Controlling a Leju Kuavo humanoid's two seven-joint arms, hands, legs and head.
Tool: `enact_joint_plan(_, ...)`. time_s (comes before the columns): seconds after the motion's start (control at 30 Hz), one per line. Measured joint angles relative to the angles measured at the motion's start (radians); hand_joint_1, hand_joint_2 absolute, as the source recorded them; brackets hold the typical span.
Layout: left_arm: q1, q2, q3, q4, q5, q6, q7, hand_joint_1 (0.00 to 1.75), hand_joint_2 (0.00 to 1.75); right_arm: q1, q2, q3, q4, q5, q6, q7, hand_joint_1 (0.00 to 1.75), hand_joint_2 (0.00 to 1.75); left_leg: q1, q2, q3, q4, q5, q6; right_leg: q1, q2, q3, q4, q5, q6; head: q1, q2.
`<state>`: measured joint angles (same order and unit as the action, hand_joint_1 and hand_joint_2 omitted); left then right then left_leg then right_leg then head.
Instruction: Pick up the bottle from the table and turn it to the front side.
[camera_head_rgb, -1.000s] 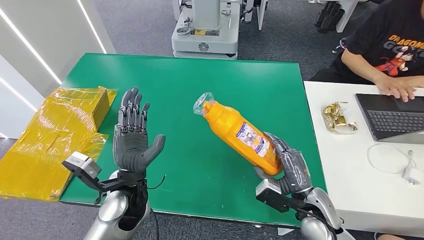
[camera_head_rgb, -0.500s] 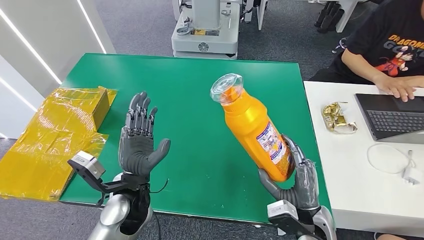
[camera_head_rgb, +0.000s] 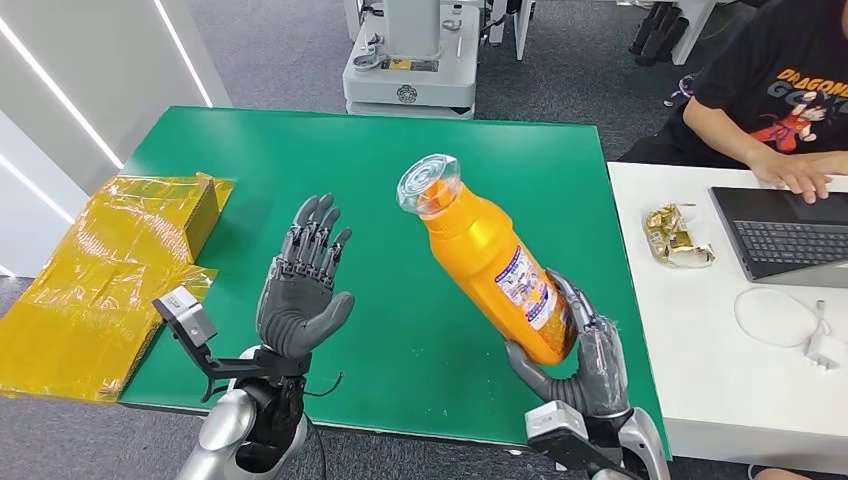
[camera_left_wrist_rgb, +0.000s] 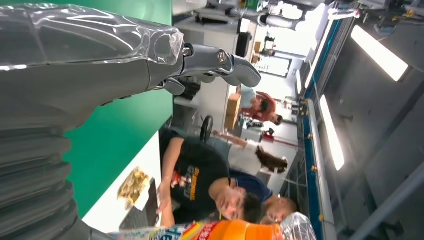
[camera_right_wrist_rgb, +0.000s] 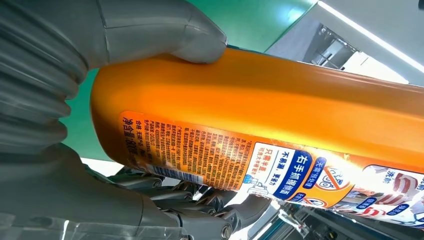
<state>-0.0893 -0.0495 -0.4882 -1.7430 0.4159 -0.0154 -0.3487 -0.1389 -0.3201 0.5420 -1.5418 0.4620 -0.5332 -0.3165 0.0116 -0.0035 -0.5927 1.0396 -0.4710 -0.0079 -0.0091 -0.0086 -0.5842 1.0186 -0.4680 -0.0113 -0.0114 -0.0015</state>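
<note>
Head view shows the left robot hand (camera_head_rgb: 303, 290) empty and spread; right wrist view shows the right robot hand (camera_right_wrist_rgb: 150, 60) gripping the bottle (camera_right_wrist_rgb: 260, 120).

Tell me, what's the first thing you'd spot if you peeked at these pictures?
The big orange bottle jumps out: the right robot hand grips its bottom end and holds it tilted above the green table, clear cap pointing up and away. The left robot hand is raised beside it, open with fingers spread. Crinkly yellow wrapping lies at the table's left edge.
</note>
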Motion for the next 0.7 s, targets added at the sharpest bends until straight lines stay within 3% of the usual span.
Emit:
enact_joint_plan(0.27,-0.004,-0.013,-0.009,0.0,0.053,-0.142,0.054,0.0,1.75,-0.06,0.0,0.019,0.022,0.002,0.159,0.081,1.75,1.75,0.0,0.0,0.0,0.0,0.0,0.0,0.0,0.0,0.0,0.0,0.0,0.0,0.0,0.0)
enact_joint_plan(0.7,-0.022,-0.028,-0.009,0.007,0.057,-0.165,0.061,0.0,1.75,-0.149,0.047,0.062,0.077,0.04,0.381,0.127,1.75,1.75,0.0,0.001,0.0,0.0,0.0,0.0,0.0,0.0,0.0,0.0,0.0,0.0,0.0,0.0)
